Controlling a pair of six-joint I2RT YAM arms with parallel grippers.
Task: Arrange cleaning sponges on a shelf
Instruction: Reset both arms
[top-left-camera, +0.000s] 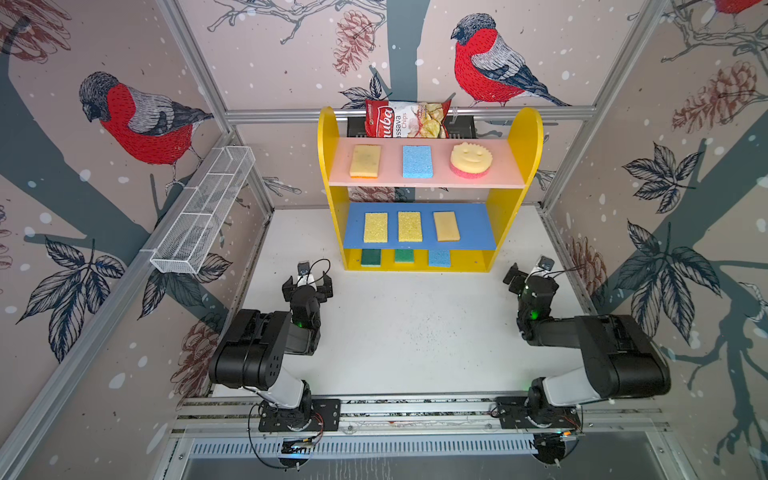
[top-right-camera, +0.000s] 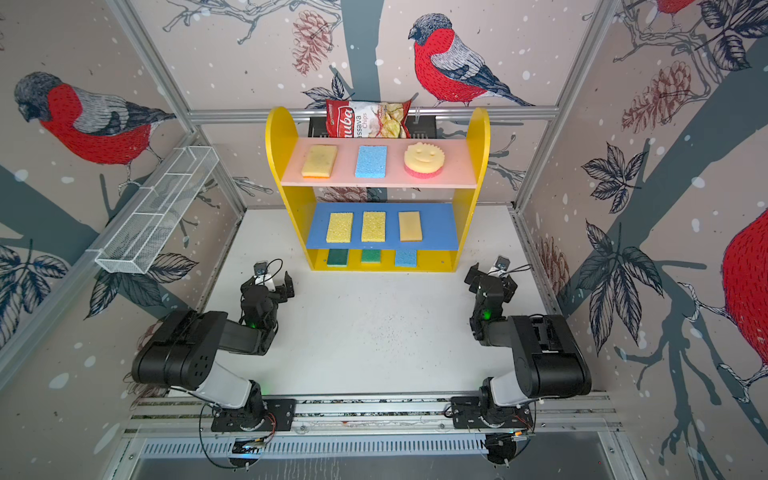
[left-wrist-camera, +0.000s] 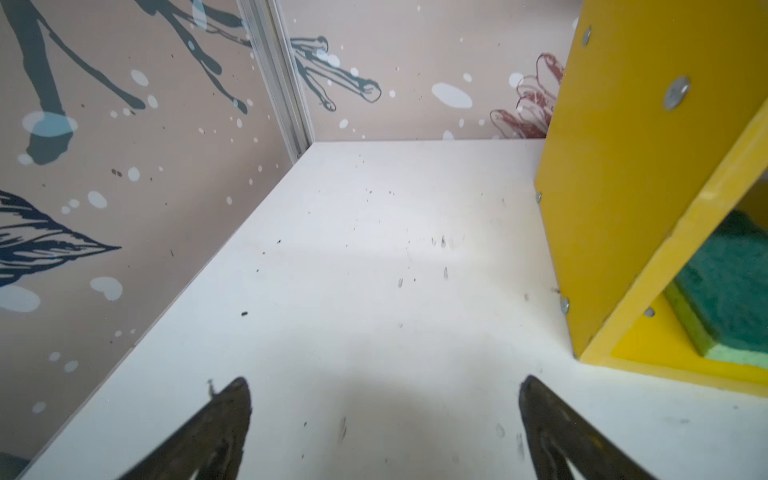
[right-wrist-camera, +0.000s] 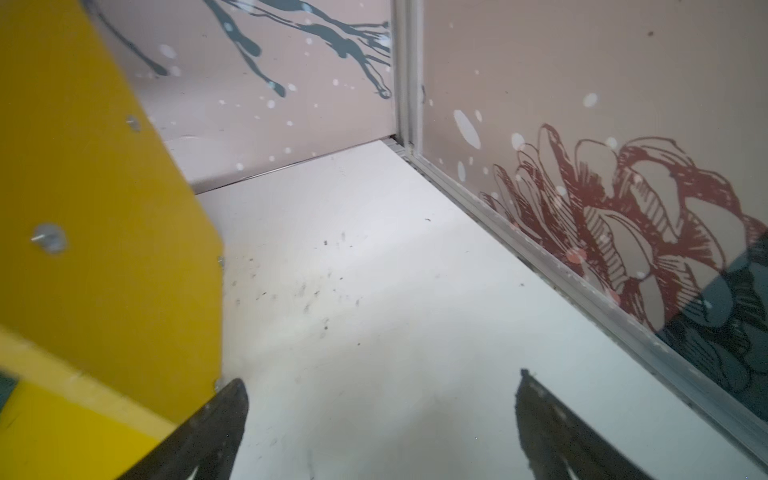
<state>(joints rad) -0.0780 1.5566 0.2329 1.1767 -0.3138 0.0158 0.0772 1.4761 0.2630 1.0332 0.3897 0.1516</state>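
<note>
Sponges (top-left-camera: 417, 161) on shelf (top-left-camera: 525, 141) — left gripper (top-left-camera: 307, 286), right gripper (top-left-camera: 530, 280) apart, empty.

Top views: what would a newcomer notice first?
First the bright shelf at the back centre, with nine sponges in rows of three on its pink, blue and yellow boards, the smiley sponge at the top row's right end. Behind its top sits a red chips bag, and large red-breasted birds are printed on the walls.

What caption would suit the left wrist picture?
Open left claw over the white table, beside the yellow shelf holding a green sponge.
</note>
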